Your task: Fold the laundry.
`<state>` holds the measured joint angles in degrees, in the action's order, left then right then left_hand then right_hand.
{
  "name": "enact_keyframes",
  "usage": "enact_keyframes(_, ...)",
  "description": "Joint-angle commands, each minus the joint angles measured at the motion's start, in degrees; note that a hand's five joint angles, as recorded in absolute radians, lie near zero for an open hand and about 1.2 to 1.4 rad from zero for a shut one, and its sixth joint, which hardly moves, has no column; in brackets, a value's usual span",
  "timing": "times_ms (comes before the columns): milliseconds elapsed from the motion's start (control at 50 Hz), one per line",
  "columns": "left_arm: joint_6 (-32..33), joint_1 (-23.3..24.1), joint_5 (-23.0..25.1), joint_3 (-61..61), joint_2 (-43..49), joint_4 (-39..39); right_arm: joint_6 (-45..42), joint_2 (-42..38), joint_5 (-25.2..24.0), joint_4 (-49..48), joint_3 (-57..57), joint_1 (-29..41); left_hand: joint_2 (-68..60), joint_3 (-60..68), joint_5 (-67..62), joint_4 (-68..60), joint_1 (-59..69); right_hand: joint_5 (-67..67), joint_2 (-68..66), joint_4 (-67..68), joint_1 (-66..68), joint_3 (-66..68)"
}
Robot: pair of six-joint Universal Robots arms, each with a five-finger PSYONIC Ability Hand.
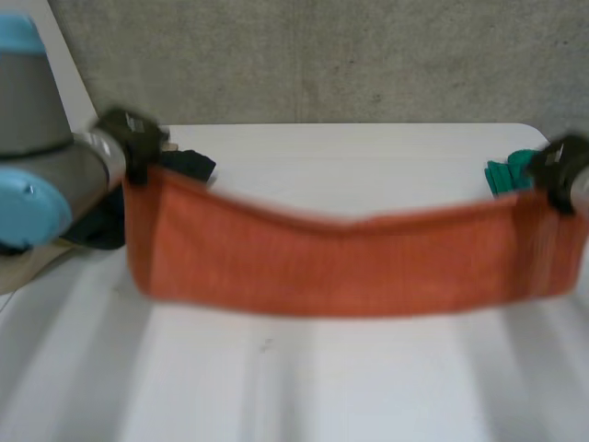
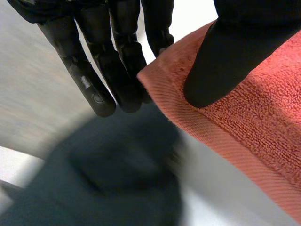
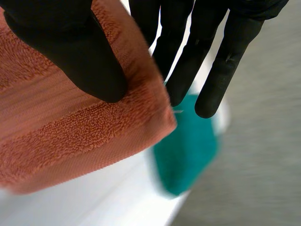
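Left wrist view is showing the left hand (image 2: 225,61) pinching one upper corner of the orange towel (image 1: 331,267), with the thumb pressing on the terry face and the fingers (image 2: 117,70) lying behind the hem. The right hand (image 3: 80,52) is gripping the opposite upper corner the same way, thumb in front and fingers behind. Between the two hands the towel is hanging lengthwise over the white table (image 1: 322,387), and its top edge is sagging in the middle. Whether its lower edge is touching the table I cannot tell. Behind the towel corner in the left hand a dark cloth (image 1: 189,166) is lying. Behind the corner in the right hand a green cloth (image 1: 504,175) is sitting.

The towel is looking soft, thick and limp, probably light, and it is drooping wherever nothing is supporting it. Its looped pile should be giving the fingers good friction. The flat woven hem at the corners is likely the firmest place to hold, and pinching there should be keeping the edges aligned for a fold.
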<state>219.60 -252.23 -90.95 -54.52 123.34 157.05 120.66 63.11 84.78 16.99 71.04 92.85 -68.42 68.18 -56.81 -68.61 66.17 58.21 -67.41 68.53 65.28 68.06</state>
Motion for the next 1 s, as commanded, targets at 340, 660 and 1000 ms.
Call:
enact_keyframes(340, -22.6, -0.3, -4.8, 17.3, -4.0, 29.3, 31.1, 1.2, 1.7, -44.1, -20.3, 1.6, -11.6, 11.8, -13.2, -11.4, 13.8, 11.8, -12.6, 11.5, 14.7, 11.9)
enact_keyframes(660, -22.5, 0.4, 2.8, -8.3, 2.0, 36.7, 31.0, -4.0, -2.6, -32.1, -3.7, 0.4, -11.6, 11.8, -13.2, -11.4, 13.8, 11.8, -12.6, 11.5, 14.7, 11.9)
enact_keyframes(1000, -8.1, 1.6, 3.5, -35.6, -15.4, 15.5, 8.8, 11.3, -6.6, -3.6, 15.4, -8.2, -11.6, 11.8, -13.2, -11.4, 13.8, 11.8, -12.6, 11.5, 14.7, 11.9)
